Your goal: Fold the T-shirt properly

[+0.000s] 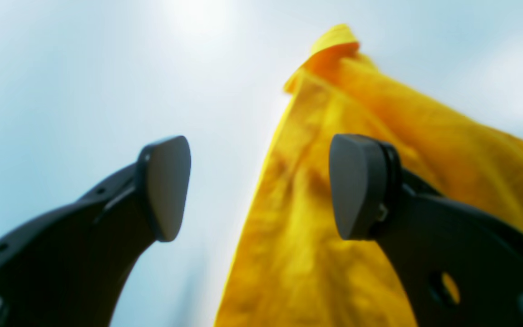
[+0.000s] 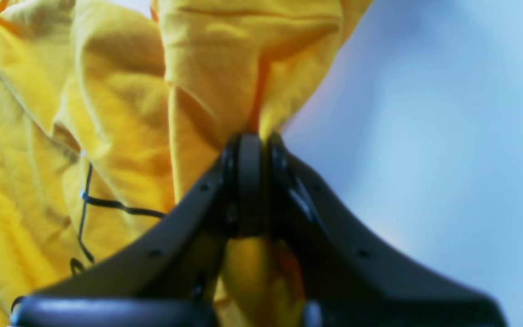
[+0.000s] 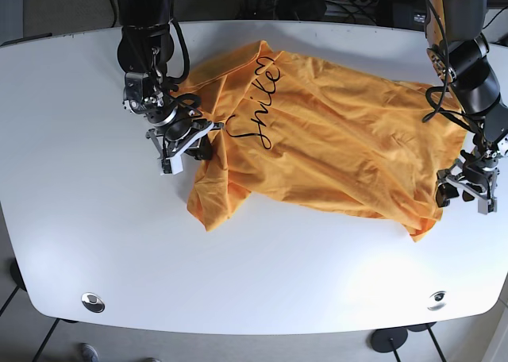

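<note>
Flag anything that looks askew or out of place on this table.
The T-shirt lies crumpled and skewed, one sleeve bunched beneath it. The right gripper is shut on a fold of it; the left gripper is open above the shirt's left edge. Nothing is damaged or spilled.

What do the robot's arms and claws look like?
Both arms are black with loose black cables along them. The left gripper has curved black fingers ending in flat grey teardrop pads. The right gripper has matching black fingers with small screw holes.
</note>
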